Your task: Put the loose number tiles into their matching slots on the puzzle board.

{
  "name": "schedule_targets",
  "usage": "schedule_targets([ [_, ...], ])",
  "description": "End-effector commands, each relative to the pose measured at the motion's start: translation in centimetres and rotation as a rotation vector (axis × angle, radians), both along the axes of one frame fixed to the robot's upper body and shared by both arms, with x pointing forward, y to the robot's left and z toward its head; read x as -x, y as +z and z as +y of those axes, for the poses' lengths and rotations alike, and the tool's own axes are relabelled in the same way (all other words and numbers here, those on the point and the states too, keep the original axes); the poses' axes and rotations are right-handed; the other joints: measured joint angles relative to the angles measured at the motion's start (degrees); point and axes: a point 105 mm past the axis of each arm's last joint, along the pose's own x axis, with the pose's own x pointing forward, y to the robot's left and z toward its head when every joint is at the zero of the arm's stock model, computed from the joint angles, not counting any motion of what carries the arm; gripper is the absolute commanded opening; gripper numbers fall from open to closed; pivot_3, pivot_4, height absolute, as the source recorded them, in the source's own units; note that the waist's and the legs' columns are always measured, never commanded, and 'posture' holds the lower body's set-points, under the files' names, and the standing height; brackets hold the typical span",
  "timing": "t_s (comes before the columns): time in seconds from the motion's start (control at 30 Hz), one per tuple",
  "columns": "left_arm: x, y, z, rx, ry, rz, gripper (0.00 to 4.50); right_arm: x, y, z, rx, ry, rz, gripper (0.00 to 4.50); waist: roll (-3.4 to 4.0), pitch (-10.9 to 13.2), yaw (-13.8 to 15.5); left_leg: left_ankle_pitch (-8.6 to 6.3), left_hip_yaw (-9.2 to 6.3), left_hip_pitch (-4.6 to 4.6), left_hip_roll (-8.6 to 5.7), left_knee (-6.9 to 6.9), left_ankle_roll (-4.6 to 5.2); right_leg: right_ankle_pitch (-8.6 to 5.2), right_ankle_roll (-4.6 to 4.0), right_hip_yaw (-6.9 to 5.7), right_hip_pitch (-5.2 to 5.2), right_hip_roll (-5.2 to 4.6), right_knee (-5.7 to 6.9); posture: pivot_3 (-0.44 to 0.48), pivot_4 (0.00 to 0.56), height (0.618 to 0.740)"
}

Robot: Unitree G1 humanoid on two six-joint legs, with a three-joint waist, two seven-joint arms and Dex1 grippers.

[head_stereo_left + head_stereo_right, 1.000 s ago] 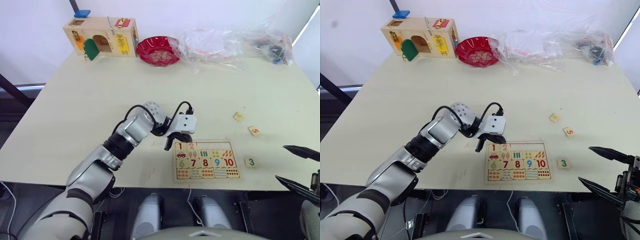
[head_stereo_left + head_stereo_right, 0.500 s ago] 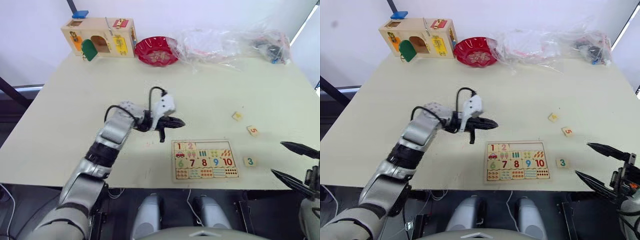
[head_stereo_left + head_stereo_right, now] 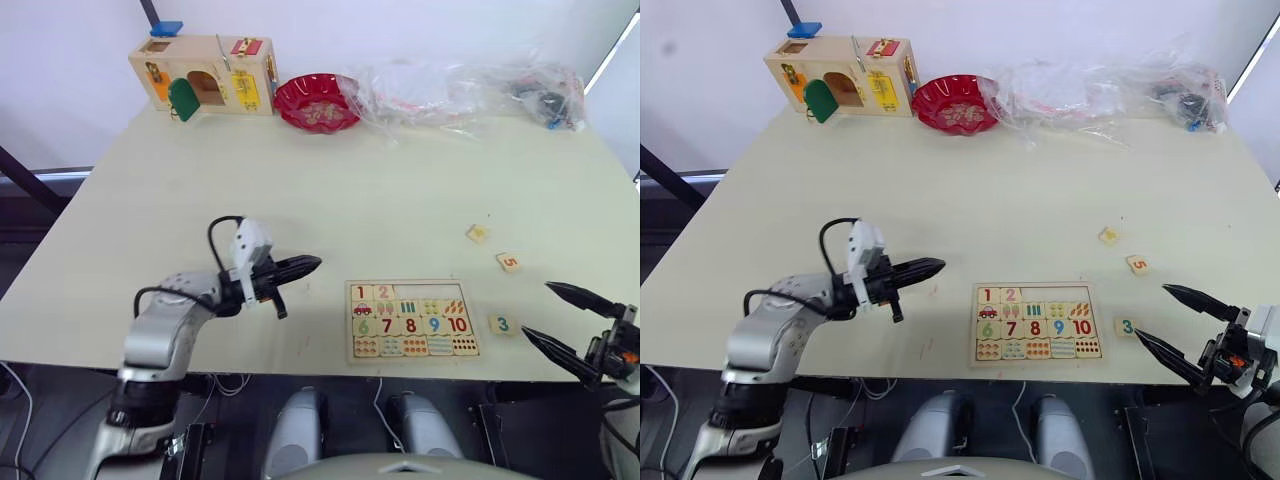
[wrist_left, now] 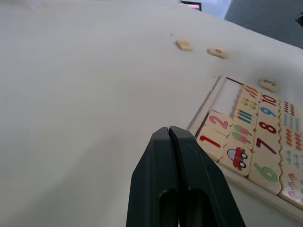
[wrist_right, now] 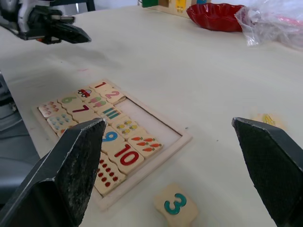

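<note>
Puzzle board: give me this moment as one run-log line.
puzzle board: 1, 2 seated | tile 3, tile 5 loose | left tool shut, empty | right tool open

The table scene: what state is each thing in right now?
Puzzle board: tiles 1 and 2 seated, rest of top row empty.
3 tile: loose, beside the board.
5 tile: loose on the table.
Third loose tile: digit unreadable.
Left tool: shut, empty.
Right tool: open, empty.

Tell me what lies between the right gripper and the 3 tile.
Nothing: bare table separates the open right gripper from the 3 tile, seen in the right wrist view.
</note>
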Motion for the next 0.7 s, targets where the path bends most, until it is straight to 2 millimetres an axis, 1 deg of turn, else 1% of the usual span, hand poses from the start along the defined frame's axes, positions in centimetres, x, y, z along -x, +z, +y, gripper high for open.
schedule_targets([
  [0.03,1.3,1.2,1.2,0.037,0.005,-0.052,0.27,0.5,0.5,-2.1,0.022,-0.05,-0.006,4.5,0.0,0.0,0.0,0.0,0.01,0.0,0.05,-0.01,0.0,0.0,0.0,0.0,0.0,0.0,-0.02,0.0,0.15,0.74],
  [0.1,2.7,0.4,2.5,0.048,0.019,-0.017,0.82,1.1,0.2,-3.7,0.039,-0.081,0.014,4.5,0.0,-0.01,-0.03,0.0,0.06,0.02,0.15,-0.01,0.0,0.0,-0.01,0.01,0.0,-0.02,-0.03,0.0,0.15,0.74],
  [0.13,3.2,0.0,3.2,0.048,0.032,-0.005,1.02,1.3,0.2,-4.3,0.043,-0.091,0.018,4.5,0.01,-0.01,-0.15,0.0,0.07,0.02,0.17,-0.01,0.0,0.0,-0.01,0.02,0.0,-0.02,-0.03,0.0,0.15,0.74],
  [0.17,3.6,-0.2,3.7,0.049,0.041,0.008,1.72,1.5,0.2,-4.7,0.049,-0.09,0.023,4.5,0.02,-0.01,-0.08,-0.01,0.19,0.04,0.22,-0.1,0.0,-0.02,-0.04,0.03,-0.02,-0.05,-0.15,0.0,0.15,0.74],
  [0.2,4.1,-0.5,4.1,0.043,0.048,0.016,2.12,1.6,0.2,-5.2,0.058,-0.096,0.028,4.5,0.0,-0.01,-0.02,-0.01,0.21,0.05,0.22,-0.15,0.0,-0.02,-0.05,0.03,-0.04,-0.06,-0.17,0.0,0.15,0.74],
  [0.23,4.4,-0.7,4.4,0.037,0.054,0.022,2.42,1.7,0.3,-5.7,0.063,-0.101,0.032,4.5,0.0,-0.02,-0.03,-0.01,0.2,0.04,0.24,-0.15,0.0,-0.03,-0.06,0.0,-0.04,-0.04,-0.18,0.0,0.15,0.74],
  [0.37,5.3,-1.6,5.8,0.021,0.077,0.045,4.4,1.9,0.6,-7.1,0.074,-0.117,0.066,4.5,0.11,-0.09,0.03,-0.01,0.27,0.06,0.27,-0.15,0.0,-0.02,-0.06,0.05,-0.14,-0.08,-0.19,0.0,0.15,0.74],
  [0.43,5.4,-1.8,5.9,0.02,0.08,0.044,4.46,1.9,0.8,-7.4,0.073,-0.112,0.083,4.5,0.11,-0.09,0.04,-0.02,0.28,0.05,0.27,-0.15,-0.01,-0.02,-0.06,0.04,-0.19,-0.08,-0.19,0.0,0.15,0.74],
  [0.53,5.5,-2.1,5.6,0.006,0.067,0.041,4.46,1.6,0.9,-7.2,0.07,-0.104,0.115,4.5,0.08,-0.1,-0.01,-0.02,0.31,0.02,0.28,-0.18,-0.01,-0.02,-0.07,0.06,-0.2,-0.08,-0.25,0.0,0.15,0.74],
  [0.6,5.4,-2.1,5.4,0.014,0.074,0.05,4.46,1.1,1.2,-7.4,0.092,-0.134,0.102,4.5,0.09,-0.1,-0.01,-0.02,0.31,0.02,0.29,-0.18,-0.01,-0.02,-0.07,0.06,-0.2,-0.08,-0.27,0.0,0.15,0.74],
  [0.7,5.2,-1.4,5.1,-0.012,0.042,0.005,4.46,1.0,1.5,-7.0,0.139,-0.168,0.116,4.5,0.11,-0.11,-0.03,-0.02,0.35,0.02,0.29,-0.19,-0.01,-0.02,-0.06,0.09,-0.21,-0.09,-0.26,0.0,0.15,0.74],
])
